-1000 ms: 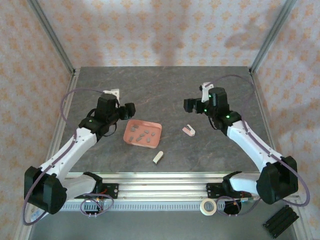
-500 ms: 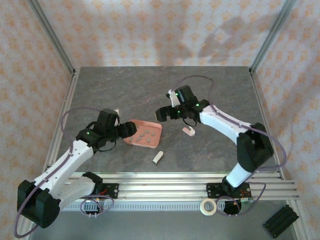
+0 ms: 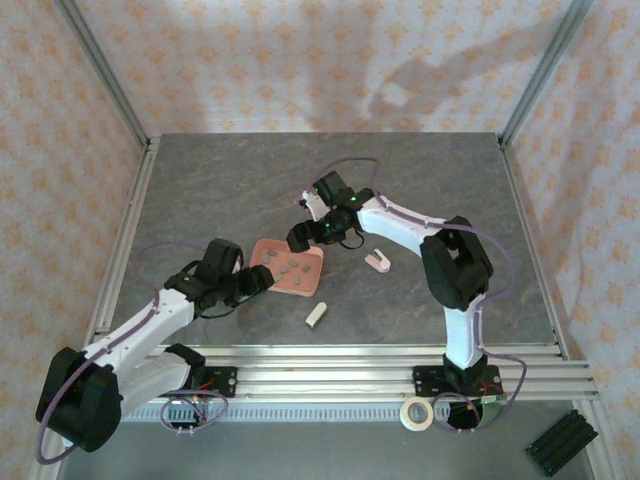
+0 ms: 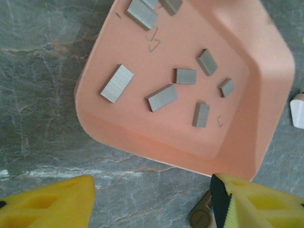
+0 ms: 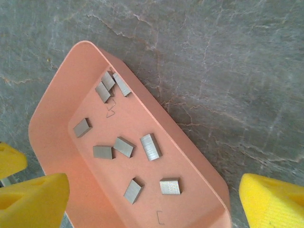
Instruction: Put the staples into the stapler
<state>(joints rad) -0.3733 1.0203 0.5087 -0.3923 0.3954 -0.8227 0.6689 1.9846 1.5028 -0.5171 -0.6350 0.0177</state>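
– Staples (image 4: 161,97): where do they lie?
– Loose on the floor of the salmon tray (image 4: 247,142). They are short grey strips, scattered apart, with a couple of single bent wires among them. In the left wrist view two strips at the tray's far side are cut by the frame edge, so I can't give a full count.
– And the stapler (image 3: 377,261)?
– On the table (image 3: 200,180) to the right of the tray, clear of it, with neither gripper touching it. From above it is too small to tell how its two arms stand.
– Left gripper (image 4: 152,209)?
– Just beside the tray's near-left corner. Its yellow fingers (image 4: 47,204) are spread wide and hold nothing. Both fingertips run out of the frame. A small brassy round thing (image 4: 202,216) by one finger is too blurred to name.
– Right gripper (image 5: 152,204)?
– Above the tray's far side, jaws also wide apart and empty, with the tray's corner lying below the gap. In the top view its body hides part of the tray's far rim. A yellow shape (image 5: 9,159) past the tray's rim is cut by the frame edge, and it is a finger of the left gripper.
– The cream piece (image 3: 316,315)?
– On the table off the tray's near-right corner, apart from it. The left wrist view shows just one end of it.
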